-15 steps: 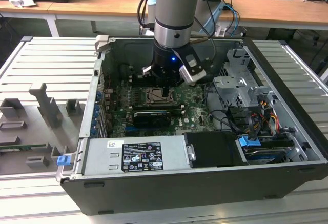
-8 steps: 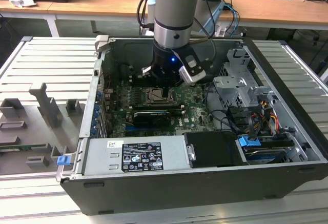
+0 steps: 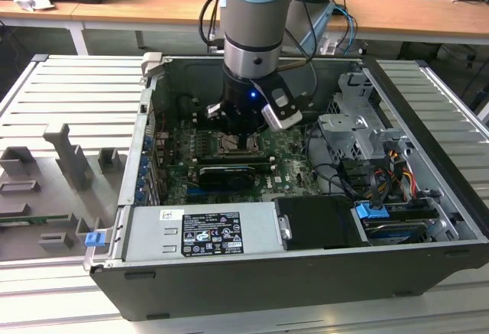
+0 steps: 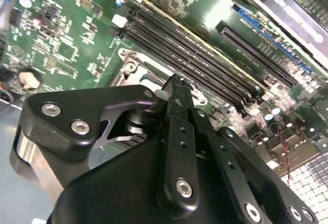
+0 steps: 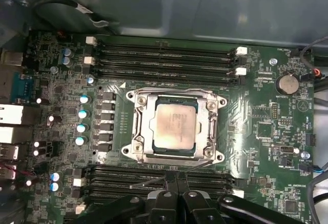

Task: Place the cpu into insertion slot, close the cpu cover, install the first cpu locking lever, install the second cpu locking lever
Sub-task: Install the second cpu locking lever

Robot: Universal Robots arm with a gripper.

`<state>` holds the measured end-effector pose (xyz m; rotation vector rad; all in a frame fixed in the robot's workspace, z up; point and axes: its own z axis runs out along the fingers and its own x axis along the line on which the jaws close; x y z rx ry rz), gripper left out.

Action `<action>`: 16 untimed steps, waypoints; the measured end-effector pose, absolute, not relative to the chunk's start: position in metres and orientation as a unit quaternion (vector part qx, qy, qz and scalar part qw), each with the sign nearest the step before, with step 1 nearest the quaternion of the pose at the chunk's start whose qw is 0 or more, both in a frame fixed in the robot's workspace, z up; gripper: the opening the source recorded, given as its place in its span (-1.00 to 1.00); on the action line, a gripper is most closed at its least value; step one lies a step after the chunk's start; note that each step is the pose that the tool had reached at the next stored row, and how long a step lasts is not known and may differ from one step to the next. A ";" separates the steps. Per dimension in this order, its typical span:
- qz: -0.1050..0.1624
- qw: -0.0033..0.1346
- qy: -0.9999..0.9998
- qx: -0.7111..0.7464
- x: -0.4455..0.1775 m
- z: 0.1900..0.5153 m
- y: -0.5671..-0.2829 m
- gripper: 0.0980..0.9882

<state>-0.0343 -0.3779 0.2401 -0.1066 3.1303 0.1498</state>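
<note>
The cpu lies flat in the insertion slot, its pale tan face showing through the window of the cpu cover. The silver cover lies down flat around the chip. One wire locking lever runs along the socket's far edge. A second lever sticks out at an angle over the memory slots beside the socket. My gripper is shut, its tips close together over that loose lever's middle; I cannot tell if they touch it. In the exterior view the gripper hangs low over the socket inside the case.
Black memory slots flank the socket on two sides. A long black card stands near the gripper. The power supply, a drive cage and cables crowd the case. A coin battery sits on the board.
</note>
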 end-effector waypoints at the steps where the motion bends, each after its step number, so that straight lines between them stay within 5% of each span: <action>1: 0.048 0.003 0.998 -0.035 -0.036 0.240 -0.378 -0.98; 16: 0.049 0.003 0.998 -0.036 -0.042 0.234 -0.379 -0.98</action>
